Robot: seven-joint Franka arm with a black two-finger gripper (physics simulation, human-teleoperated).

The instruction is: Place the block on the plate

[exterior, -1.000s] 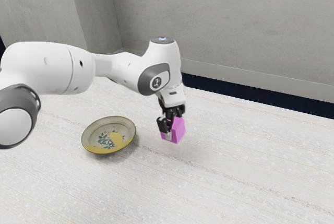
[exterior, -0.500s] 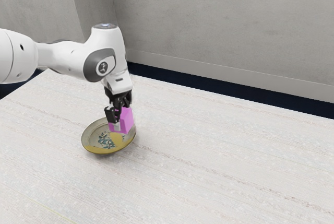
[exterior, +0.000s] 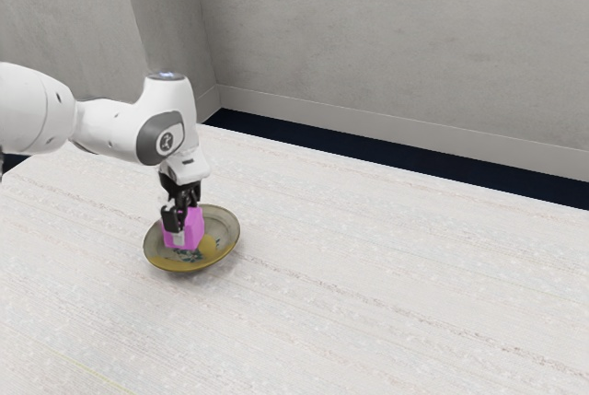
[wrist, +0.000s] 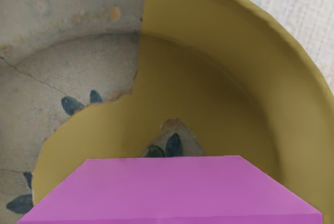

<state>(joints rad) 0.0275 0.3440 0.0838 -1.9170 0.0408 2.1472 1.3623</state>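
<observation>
The tool [exterior: 186,228] pinches the pink block [exterior: 194,230] over the plate [exterior: 226,229]; placing is underway, and the next move calls for gentle settling before release

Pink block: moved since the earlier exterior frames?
Yes, toward the exterior view's left: the pink block started clear of the patterned plate; now it's over the plate's inside. Resting on it: can't tell.
</observation>
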